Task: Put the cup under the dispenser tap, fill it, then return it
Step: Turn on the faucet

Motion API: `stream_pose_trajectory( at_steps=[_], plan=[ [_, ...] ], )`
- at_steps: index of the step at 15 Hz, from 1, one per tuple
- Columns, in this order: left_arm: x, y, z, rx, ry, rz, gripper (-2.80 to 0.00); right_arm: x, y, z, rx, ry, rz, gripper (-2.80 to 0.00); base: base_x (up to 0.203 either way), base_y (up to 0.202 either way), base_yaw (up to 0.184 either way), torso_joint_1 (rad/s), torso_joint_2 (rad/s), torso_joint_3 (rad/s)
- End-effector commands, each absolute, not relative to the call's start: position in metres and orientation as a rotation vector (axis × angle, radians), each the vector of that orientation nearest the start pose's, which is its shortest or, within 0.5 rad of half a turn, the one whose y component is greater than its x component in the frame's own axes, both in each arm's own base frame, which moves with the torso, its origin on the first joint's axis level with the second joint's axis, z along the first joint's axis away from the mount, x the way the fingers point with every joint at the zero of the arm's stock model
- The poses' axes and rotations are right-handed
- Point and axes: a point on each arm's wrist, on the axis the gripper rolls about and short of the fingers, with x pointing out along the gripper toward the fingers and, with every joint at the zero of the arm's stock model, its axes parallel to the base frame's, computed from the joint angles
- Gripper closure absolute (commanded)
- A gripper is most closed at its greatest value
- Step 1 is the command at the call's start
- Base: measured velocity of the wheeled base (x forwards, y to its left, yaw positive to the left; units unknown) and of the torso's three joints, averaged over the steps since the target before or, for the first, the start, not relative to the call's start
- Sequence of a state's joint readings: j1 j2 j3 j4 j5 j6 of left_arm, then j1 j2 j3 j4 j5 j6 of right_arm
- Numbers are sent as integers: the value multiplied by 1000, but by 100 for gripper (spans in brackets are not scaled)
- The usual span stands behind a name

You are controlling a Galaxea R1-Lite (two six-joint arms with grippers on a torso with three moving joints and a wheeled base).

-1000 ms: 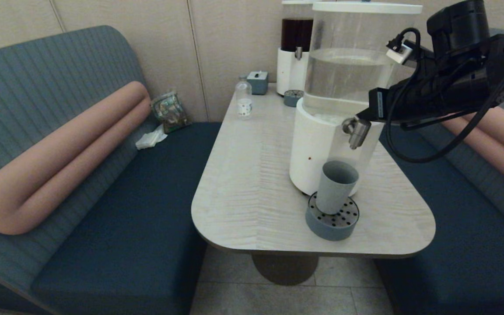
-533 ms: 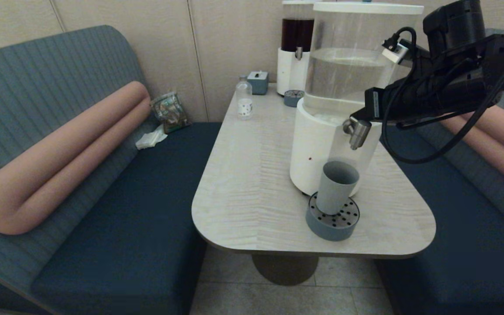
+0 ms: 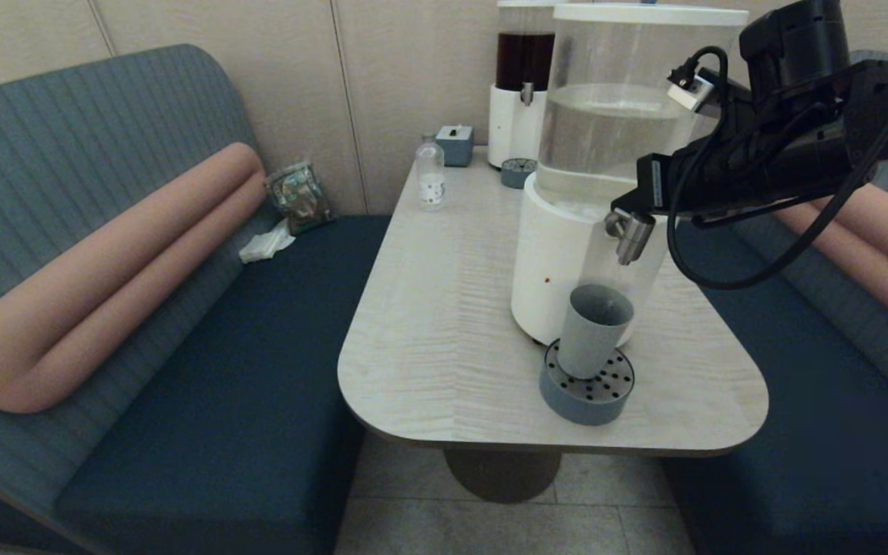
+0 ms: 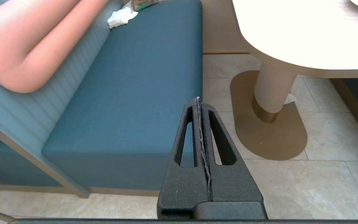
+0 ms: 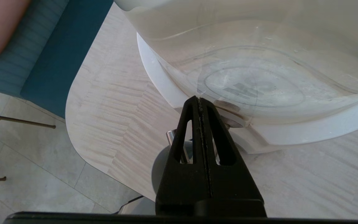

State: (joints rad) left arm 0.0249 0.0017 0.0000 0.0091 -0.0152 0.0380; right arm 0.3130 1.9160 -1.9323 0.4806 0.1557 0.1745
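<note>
head high over table (image 3: 444,324), wrists looking down

We cannot see inside the cup (image 3: 592,330), so its fill is unknown. In the right wrist view the right gripper (image 5: 199,101) hides most of the dispenser tap (image 5: 174,141). The small bottle's (image 3: 430,174) label is too small to read.
</note>
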Motion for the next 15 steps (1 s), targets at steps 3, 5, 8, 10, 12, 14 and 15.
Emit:
stream_pose_trajectory(
  at_steps=[3,5,8,10,12,14,15],
  plan=[
    [-22,-1,74,38,14,10,0,345,119,315,129,512,428,0,0,0,0,0,0,0],
    [-22,-1,74,38,14,9,0,344,120,317,129,509,433,0,0,0,0,0,0,0],
    [-22,-1,74,38,14,10,0,341,122,318,127,506,441,0,0,0,0,0,0,0],
    [-22,-1,74,38,14,9,0,340,122,319,127,502,443,0,0,0,0,0,0,0],
    [-22,-1,74,38,14,10,0,339,122,320,127,501,443,0,0,0,0,0,0,0],
    [-22,-1,74,38,14,9,0,338,122,320,127,502,444,0,0,0,0,0,0,0],
    [-22,-1,74,38,14,10,0,338,123,321,127,501,446,0,0,0,0,0,0,0]
  ],
)
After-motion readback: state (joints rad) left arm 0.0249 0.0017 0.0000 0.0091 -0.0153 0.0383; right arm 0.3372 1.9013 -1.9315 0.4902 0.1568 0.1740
